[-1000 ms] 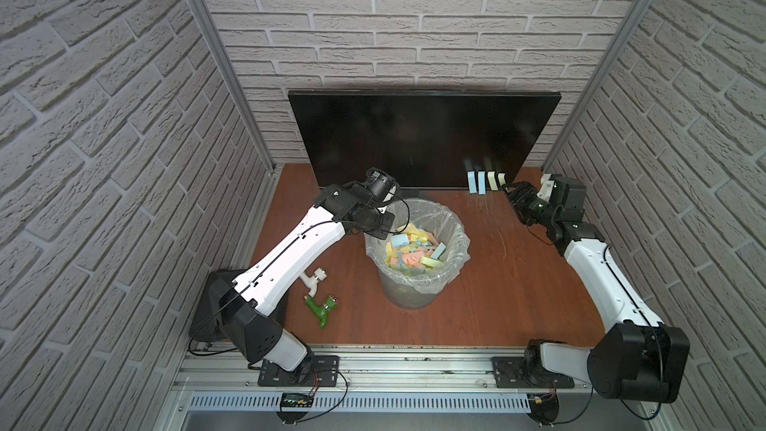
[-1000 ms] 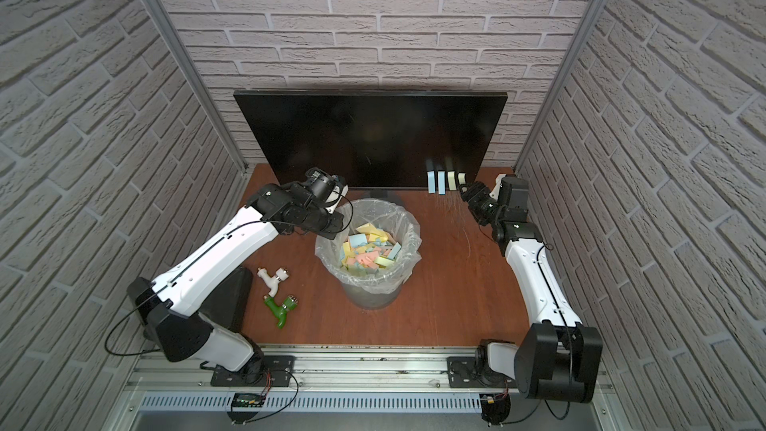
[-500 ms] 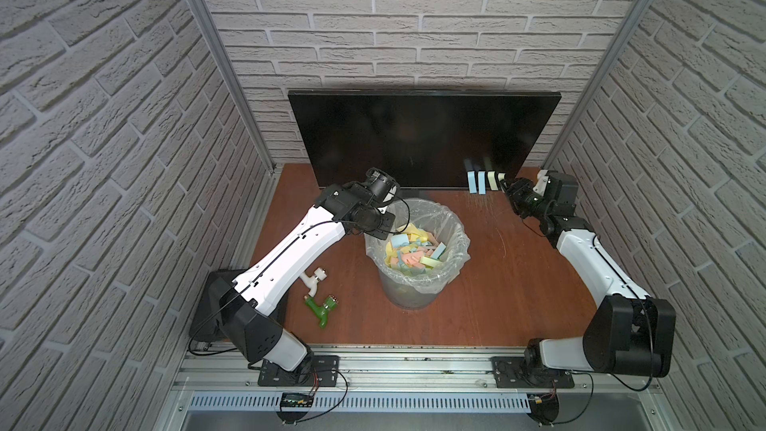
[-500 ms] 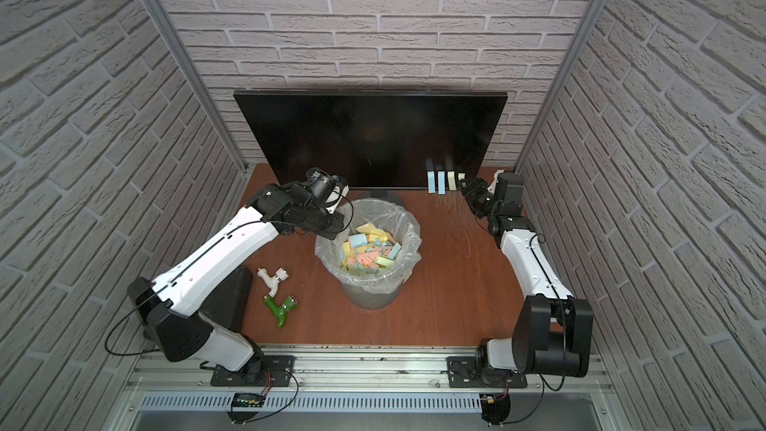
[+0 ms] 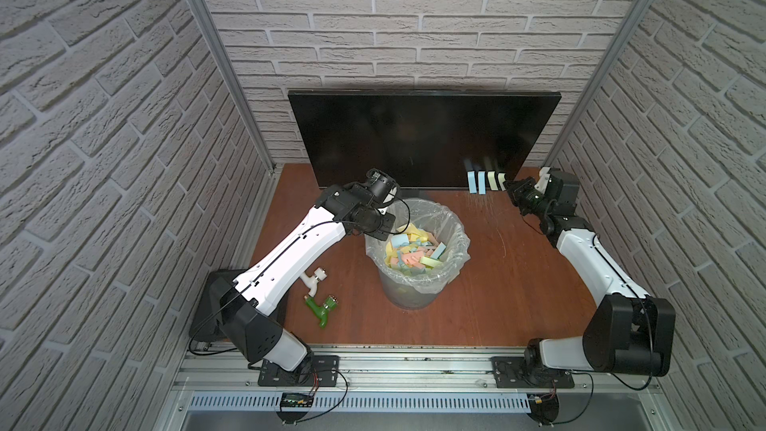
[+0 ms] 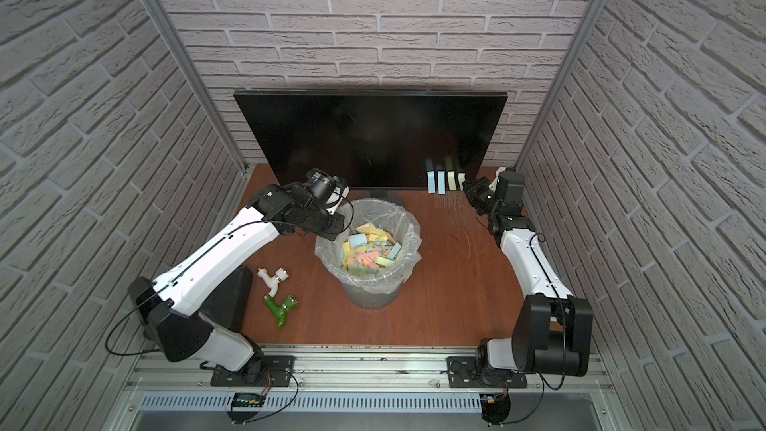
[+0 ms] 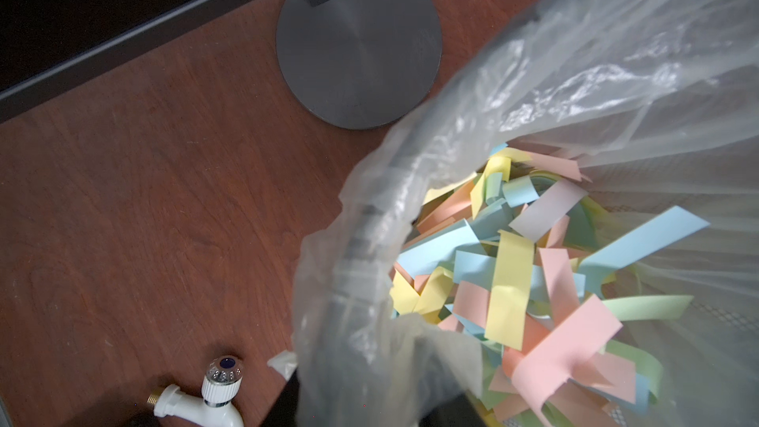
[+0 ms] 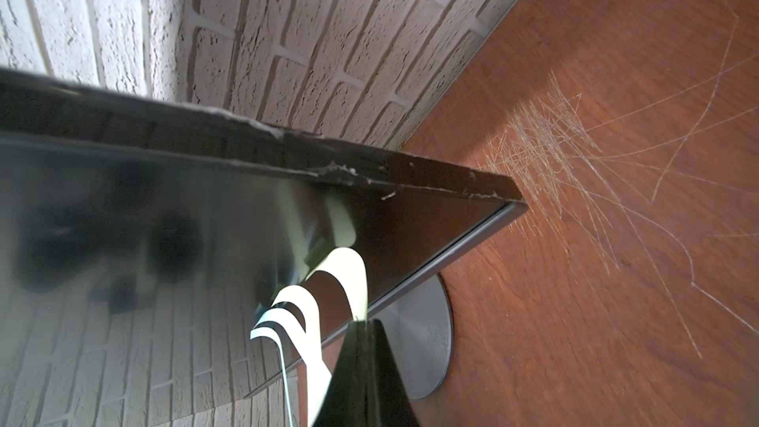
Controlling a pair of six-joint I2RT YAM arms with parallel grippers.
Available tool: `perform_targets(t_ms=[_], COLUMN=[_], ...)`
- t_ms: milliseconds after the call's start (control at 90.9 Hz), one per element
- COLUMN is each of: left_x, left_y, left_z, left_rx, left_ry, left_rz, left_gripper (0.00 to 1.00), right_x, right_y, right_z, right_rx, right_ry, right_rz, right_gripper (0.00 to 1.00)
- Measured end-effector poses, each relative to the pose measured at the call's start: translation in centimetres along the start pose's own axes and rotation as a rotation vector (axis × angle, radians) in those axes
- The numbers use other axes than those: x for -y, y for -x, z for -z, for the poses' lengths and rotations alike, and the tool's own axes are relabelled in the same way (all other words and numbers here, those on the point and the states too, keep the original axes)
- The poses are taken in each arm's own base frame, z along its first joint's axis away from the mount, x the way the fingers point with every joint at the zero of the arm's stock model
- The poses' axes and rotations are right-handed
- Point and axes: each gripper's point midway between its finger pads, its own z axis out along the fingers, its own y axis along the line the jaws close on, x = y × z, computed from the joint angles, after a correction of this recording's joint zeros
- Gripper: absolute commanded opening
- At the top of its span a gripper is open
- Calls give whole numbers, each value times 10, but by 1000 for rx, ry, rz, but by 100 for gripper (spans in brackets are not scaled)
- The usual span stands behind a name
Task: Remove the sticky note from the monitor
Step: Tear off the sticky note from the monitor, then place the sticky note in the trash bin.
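- Your right gripper (image 8: 361, 336) is clamped shut on the free lower end of the sticky note (image 8: 354, 277). This is the pale strip nearest the lower right corner of the monitor (image 5: 414, 138), and its upper end is stuck to the glass.
- Peel rather than yank: draw the pinched end away from the screen and up along the strip, so the glue lets go gradually. A straight tug could, I judge, tear the paper or slip it out of the fingers.
- Keep clear of the three neighbouring strips (image 5: 481, 182) just beside it, and of the bezel edge.
- Watch for the monitor rocking on its round stand (image 8: 427, 322), and ease off if it does.
- Your left gripper (image 5: 383, 228) hangs at the rim of the waste bin (image 5: 418, 286), by its plastic liner. I cannot tell whether its fingers are parted or pinching the liner.
- No brand, label or writing is readable on the monitor, the notes or the bin. The marks on the cap of the white tap (image 7: 197, 404) are too small to make out.
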Motion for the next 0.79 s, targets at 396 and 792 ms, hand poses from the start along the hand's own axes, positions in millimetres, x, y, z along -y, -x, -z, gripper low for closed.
perform_targets(t_ms=[396,792], left_x=[0,0], left_y=[-2,0], left_z=[-3,-3], left_rx=[-4,4], left_ry=[1,-1], left_rz=[1,15], left_gripper=[39,38], right_x=[-31,-70], right_y=[4,-10], right_z=[34,78], right_rx=[43,33], right_ry=[64,132], right_rz=[54,132], right_gripper=[3,3])
